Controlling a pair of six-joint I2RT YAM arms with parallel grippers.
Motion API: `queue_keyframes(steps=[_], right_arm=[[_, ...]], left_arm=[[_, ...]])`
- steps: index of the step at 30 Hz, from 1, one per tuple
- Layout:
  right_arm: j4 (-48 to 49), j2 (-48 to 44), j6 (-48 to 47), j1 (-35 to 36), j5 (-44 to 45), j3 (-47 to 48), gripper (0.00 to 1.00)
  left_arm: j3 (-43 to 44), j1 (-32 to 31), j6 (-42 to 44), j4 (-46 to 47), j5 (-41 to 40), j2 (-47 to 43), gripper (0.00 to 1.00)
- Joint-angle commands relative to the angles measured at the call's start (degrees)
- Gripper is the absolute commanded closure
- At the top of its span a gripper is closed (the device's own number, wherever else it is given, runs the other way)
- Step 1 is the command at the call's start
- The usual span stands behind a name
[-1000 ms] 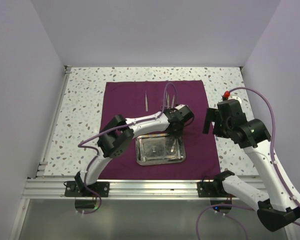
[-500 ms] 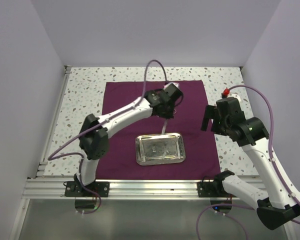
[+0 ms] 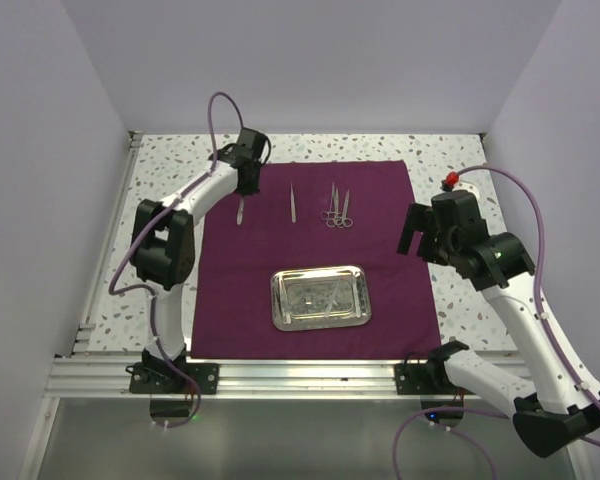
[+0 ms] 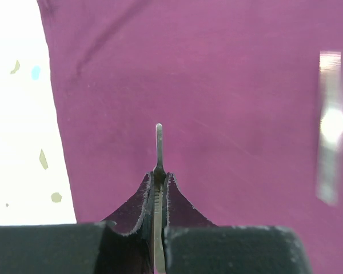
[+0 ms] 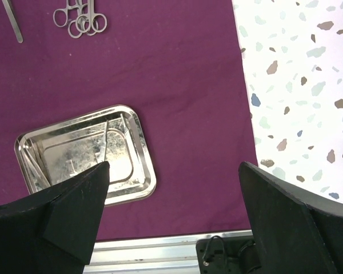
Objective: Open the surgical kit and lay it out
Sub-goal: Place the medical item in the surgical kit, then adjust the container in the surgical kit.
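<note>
The maroon cloth [image 3: 385, 260] lies spread flat on the table. The steel tray [image 3: 320, 297] sits on its near middle, with thin instruments still lying in it [image 5: 86, 154]. Tweezers [image 3: 292, 203] and ring-handled scissors and forceps [image 3: 337, 210] lie on the far part of the cloth. My left gripper [image 3: 243, 190] is over the cloth's far left, shut on a thin flat silver instrument [image 4: 158, 145] whose tip points at the cloth [image 4: 228, 85]. My right gripper [image 5: 174, 188] is open and empty, hovering above the cloth's right edge [image 3: 418, 238].
Speckled tabletop [image 3: 170, 210] surrounds the cloth; the cloth's left edge is just left of the held instrument [image 4: 48, 114]. White walls enclose three sides. An aluminium rail [image 3: 280, 375] runs along the near edge. The tweezers show blurred at the right of the left wrist view [image 4: 331, 148].
My left arm has swung from beside the tray's far right corner across to the cloth's far left, carrying the thin instrument. The right arm has barely moved.
</note>
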Motion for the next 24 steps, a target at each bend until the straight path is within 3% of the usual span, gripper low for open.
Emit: queue_keyframes(steps=[1, 2, 5, 7, 10, 12, 17, 24], right_arm=[[2.7, 0.9, 0.6, -0.1, -1.0, 0.8, 0.02], [2.8, 0.9, 0.5, 0.0, -1.1, 0.8, 0.02], [2.7, 1.3, 0.4, -0.1, -1.5, 0.6, 0.02], [2.5, 1.4, 0.2, 0.0, -1.6, 0.5, 0.02], [2.5, 1.6, -0.2, 0.0, -2.0, 0.1, 0.02], [2.7, 1.8, -0.3, 0.0, -2.4, -0.1, 0.02], [4.7, 2.2, -0.3, 0.0, -3.7, -0.7, 0.02], [8.4, 2.9, -0.4, -0.1, -5.5, -3.6, 0.02]], left_arm=[[3.1, 4.0, 3.7, 4.0, 2.6, 5.9, 1.00], [3.3, 4.6, 3.7, 4.9, 3.1, 6.8, 1.00], [5.1, 6.2, 4.2, 7.6, 4.4, 10.5, 0.79], [6.4, 6.7, 3.9, 7.1, 4.3, 13.1, 0.73], [5.1, 7.0, 2.7, 8.6, 4.9, 12.5, 0.49], [4.2, 6.9, 1.8, 7.8, 4.3, 11.5, 0.38], [-4.9, 5.8, -4.5, 4.2, 4.2, -0.2, 0.41], [-25.4, -7.7, -16.5, 0.5, 6.1, -24.1, 0.51]])
